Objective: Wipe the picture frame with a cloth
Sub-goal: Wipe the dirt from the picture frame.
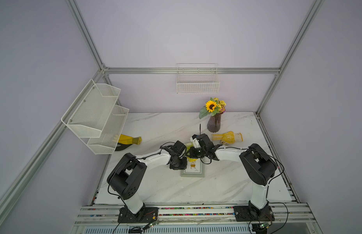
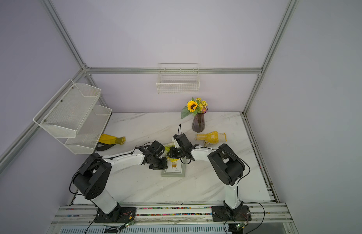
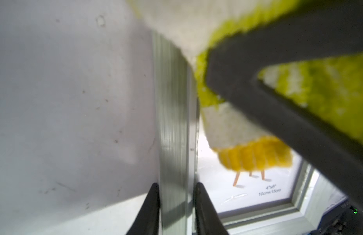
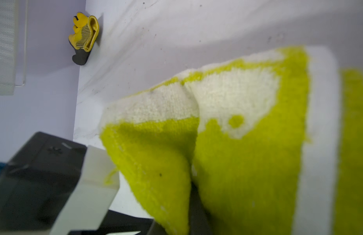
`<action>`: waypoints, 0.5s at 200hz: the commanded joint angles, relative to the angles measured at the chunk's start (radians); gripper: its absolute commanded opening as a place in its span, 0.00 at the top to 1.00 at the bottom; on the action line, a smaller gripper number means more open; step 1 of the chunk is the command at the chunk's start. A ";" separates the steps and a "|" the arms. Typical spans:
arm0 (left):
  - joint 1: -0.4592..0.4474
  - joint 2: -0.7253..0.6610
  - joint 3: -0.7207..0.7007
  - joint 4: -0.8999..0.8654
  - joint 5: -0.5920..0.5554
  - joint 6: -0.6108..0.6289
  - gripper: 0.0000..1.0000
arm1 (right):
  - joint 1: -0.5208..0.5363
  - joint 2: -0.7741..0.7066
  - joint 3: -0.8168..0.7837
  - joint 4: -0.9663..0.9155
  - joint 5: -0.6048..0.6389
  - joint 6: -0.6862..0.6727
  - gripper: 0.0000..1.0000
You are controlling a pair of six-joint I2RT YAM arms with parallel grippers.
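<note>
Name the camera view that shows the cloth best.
The right wrist view: the cloth fills it, with its yellow-green weave and pale patch clear. The left wrist view shows it blurred and partly hidden; both top views show only a small sliver.

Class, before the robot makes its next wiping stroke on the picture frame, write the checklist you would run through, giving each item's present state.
1. Steadying grip: ok, the left end effector clamps the picture frame by its rail.
2. Wiping grip: ok, the right end effector is shut on the cloth.
3. Cloth over the print: ok, it covers part of it.
4. Cloth pressing on the frame: cannot tell.
5. End effectors apart from each other: cannot tell; very close in both top views.
6. Wiping path free: ok, the vase and the glove lie apart from the frame.
</note>
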 commanded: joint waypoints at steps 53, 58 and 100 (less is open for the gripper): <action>-0.023 0.034 0.104 -0.326 -0.187 -0.078 0.89 | -0.018 -0.046 -0.004 -0.091 0.092 -0.023 1.00; -0.026 0.036 0.120 -0.350 -0.206 -0.086 0.89 | -0.018 -0.037 0.010 -0.098 0.083 -0.027 1.00; -0.063 0.063 0.251 -0.477 -0.302 -0.155 0.89 | -0.018 0.042 0.045 -0.076 -0.024 -0.022 1.00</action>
